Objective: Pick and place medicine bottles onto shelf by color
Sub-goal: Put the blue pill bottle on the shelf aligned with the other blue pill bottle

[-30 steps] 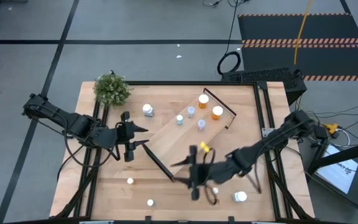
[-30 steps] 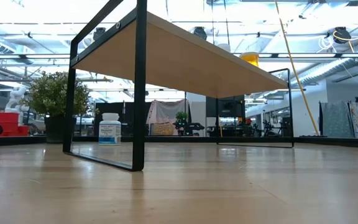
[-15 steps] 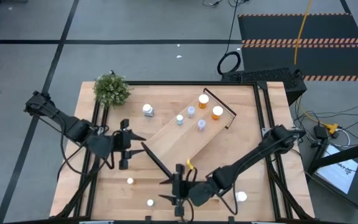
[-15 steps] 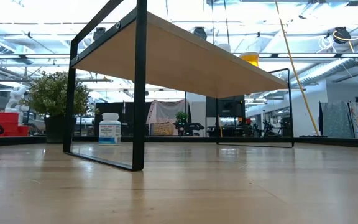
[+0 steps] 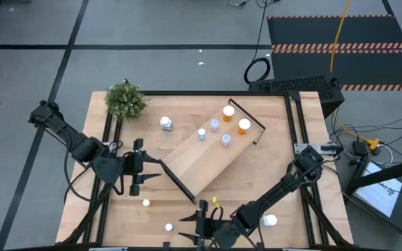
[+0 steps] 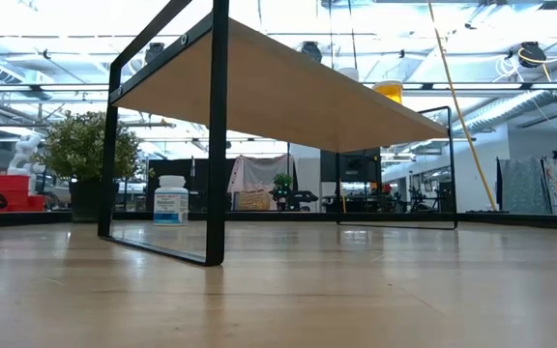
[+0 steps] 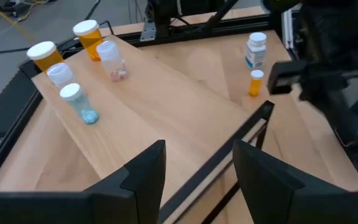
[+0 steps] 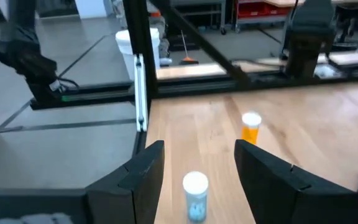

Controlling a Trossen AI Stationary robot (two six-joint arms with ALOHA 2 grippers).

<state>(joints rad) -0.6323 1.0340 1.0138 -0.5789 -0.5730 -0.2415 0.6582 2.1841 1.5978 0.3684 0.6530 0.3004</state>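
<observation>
The light-wood shelf stands slantwise mid-table on its black end brackets. On its far end stand two orange bottles and three pale ones. They also show in the left wrist view. My left gripper is open and empty, left of the shelf's near end. My right gripper is open and empty near the front edge. Ahead of it stand a pale blue bottle and a small orange one, neither touched.
A white bottle stands on the table behind the shelf, near a green plant. A larger white bottle stands at the near right. Another small orange bottle stands beside the right arm. Black frame rails run along the table's sides.
My right gripper has gone toward the table's near edge and left, from beside the shelf's near end to close by the two small bottles. My left gripper has gone a little toward the near edge. The shelf and bottles have stayed still.
</observation>
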